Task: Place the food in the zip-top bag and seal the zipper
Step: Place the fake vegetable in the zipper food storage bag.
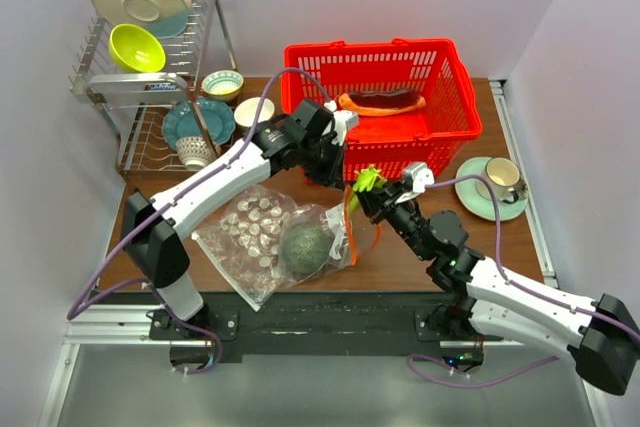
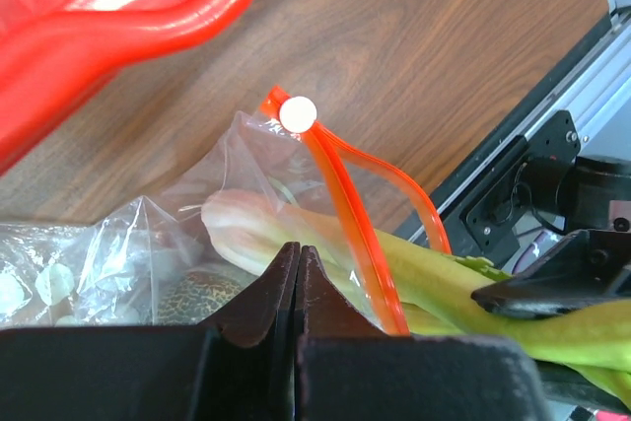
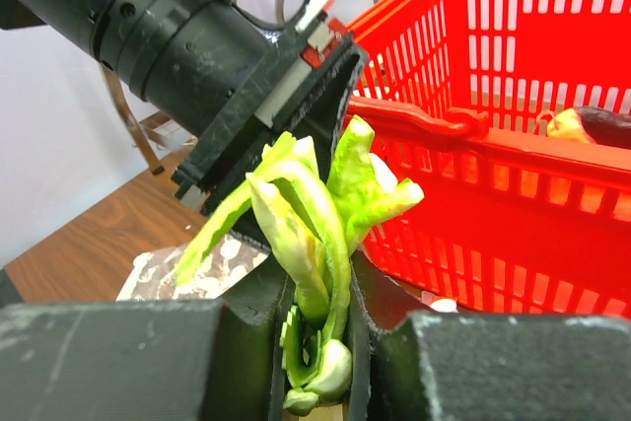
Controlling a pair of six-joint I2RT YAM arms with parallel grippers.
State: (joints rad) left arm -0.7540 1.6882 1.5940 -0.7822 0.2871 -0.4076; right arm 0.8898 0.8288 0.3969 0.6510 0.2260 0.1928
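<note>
at the zip-top bag (image 2: 246, 155), green stalks (image 3: 317, 209) in right pincer (image 3: 314, 327)

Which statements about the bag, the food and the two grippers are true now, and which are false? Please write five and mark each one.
1. The dark green ball is inside the zip-top bag. True.
2. The right gripper is empty. False: it is shut on the light-green stalks.
3. The red-brown slab lies in the red basket. True.
4. The left gripper stands wide open. False: its jaws are closed together.
5. The zipper is sealed. False: its two strips stand apart, so the mouth is open.
</note>
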